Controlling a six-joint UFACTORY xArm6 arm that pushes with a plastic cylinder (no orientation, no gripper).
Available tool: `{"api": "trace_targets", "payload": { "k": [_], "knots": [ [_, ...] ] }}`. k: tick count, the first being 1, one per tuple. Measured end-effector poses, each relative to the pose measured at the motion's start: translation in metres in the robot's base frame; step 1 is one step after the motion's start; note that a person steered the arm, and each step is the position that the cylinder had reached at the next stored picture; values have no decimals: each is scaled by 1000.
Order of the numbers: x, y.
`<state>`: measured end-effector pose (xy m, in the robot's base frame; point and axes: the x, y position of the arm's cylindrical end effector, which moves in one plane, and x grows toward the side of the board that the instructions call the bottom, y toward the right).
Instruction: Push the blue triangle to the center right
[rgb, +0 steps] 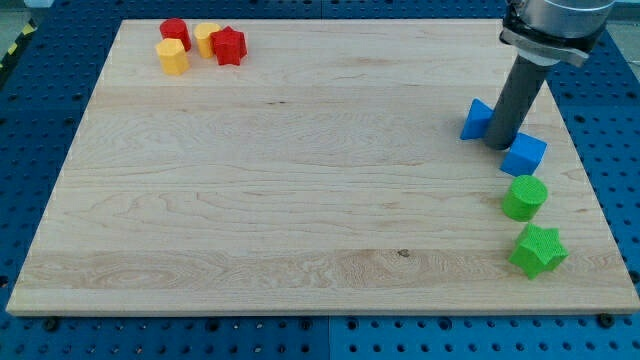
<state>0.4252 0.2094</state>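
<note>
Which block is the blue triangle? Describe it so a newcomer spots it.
Start at the wooden board's right edge, about mid-height, where the dark rod comes down. The blue triangle sits just left of my tip. The other blue block, a cube, is right of the rod, above the green blocks.

No text, label, brand, number or sign can be read anywhere: not on the counter, the blocks, or the arm.
</note>
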Motion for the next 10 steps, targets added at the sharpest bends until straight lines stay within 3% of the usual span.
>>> {"api": "trace_targets", "payload": {
  "k": [4, 7, 10],
  "knots": [
    [-1, 10],
    [14, -112],
    [-22, -75]
  ]
}}
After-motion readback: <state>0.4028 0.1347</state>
